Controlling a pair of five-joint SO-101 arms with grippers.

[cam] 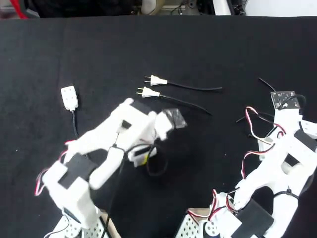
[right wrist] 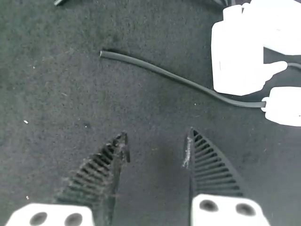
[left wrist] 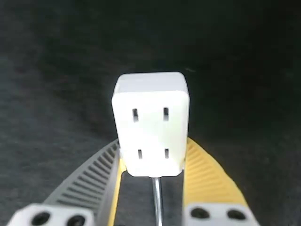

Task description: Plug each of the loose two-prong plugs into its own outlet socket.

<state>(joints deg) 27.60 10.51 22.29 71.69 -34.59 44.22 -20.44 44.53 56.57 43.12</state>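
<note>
The left gripper (left wrist: 153, 149) clenches a white socket (left wrist: 150, 117) at its cord end, near two plugs, one (cam: 156, 80) beside the other (cam: 147, 92), on the black surface (cam: 223, 44). A second socket (cam: 69, 97) lies apart. The right gripper (right wrist: 156, 141) is spread open over the surface.

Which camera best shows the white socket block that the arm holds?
The left wrist view: the socket block faces the camera, four slots plain, held in the left gripper. The high view gives it small, from above, slots indiscernible. In the right wrist view I cannot pick it out.
</note>
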